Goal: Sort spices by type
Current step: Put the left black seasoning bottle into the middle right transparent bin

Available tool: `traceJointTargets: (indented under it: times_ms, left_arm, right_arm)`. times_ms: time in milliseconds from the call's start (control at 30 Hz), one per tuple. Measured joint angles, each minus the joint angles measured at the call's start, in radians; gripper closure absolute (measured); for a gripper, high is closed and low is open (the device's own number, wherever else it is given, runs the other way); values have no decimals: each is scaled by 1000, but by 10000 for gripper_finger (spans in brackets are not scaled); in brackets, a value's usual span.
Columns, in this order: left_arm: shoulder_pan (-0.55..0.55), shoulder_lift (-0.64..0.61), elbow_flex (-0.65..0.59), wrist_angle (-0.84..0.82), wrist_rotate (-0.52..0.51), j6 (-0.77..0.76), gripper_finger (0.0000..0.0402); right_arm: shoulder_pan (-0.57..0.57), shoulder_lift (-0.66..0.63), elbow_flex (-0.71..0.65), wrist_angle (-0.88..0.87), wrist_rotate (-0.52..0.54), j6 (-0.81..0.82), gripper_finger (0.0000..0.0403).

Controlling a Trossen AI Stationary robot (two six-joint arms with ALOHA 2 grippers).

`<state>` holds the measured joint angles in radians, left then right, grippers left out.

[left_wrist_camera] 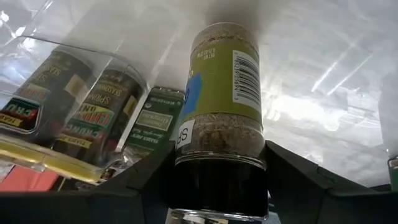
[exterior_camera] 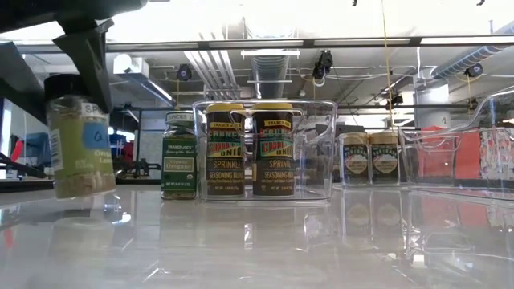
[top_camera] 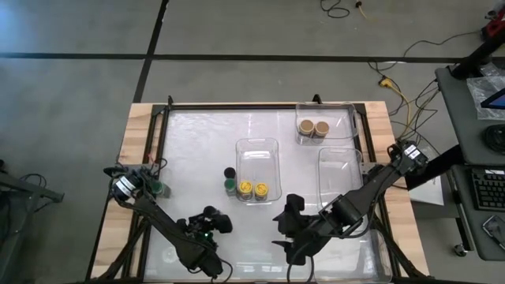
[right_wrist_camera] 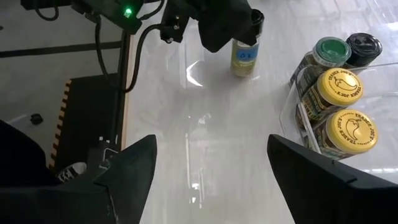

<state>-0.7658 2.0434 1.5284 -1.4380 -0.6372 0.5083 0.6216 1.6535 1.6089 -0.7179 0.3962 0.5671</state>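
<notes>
The left gripper [right_wrist_camera: 233, 28] gripped a black-lidded spice jar [left_wrist_camera: 222, 112] by its cap, holding it just above the table [top_camera: 197, 158] near the front edge. The right gripper [right_wrist_camera: 211, 168] hung nearby, fingers spread and empty. Two yellow-lidded jars [top_camera: 253, 189] sat in the middle tray [top_camera: 258, 146], a green-lidded jar [exterior_camera: 179, 155] just outside it.

A small cylindrical jar with black lid and yellow-green label [left_wrist_camera: 224, 93] carries a blue patch and white barcode. Two yellow-lidded jars [right_wrist_camera: 341, 106] bear red-and-yellow labels. A green-lidded jar [right_wrist_camera: 331, 51] has a dark green label.
</notes>
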Motion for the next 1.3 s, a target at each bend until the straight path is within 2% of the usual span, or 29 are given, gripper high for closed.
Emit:
traceJointTargets:
  times_ms: [200,333,567,867,1067,1300]
  left_arm:
    - [18,21,-9,8,-1,43,196]
    - [35,23,-9,18,-84,106,196]
    - [38,26,-13,48,-68,182,196]
    - [38,27,-19,78,-66,205,192]
    - [39,28,-22,111,-66,160,165]
    - [39,28,-23,118,-111,122,118]
  right_arm:
    - [0,0,0,2,0,2,97]
    - [0,0,0,2,0,1,99]
    - [0,0,-2,2,0,-1,105]
    - [0,0,-3,2,0,-2,88]
    - [0,0,-3,2,0,0,83]
    - [0,0,-3,2,-1,0,88]
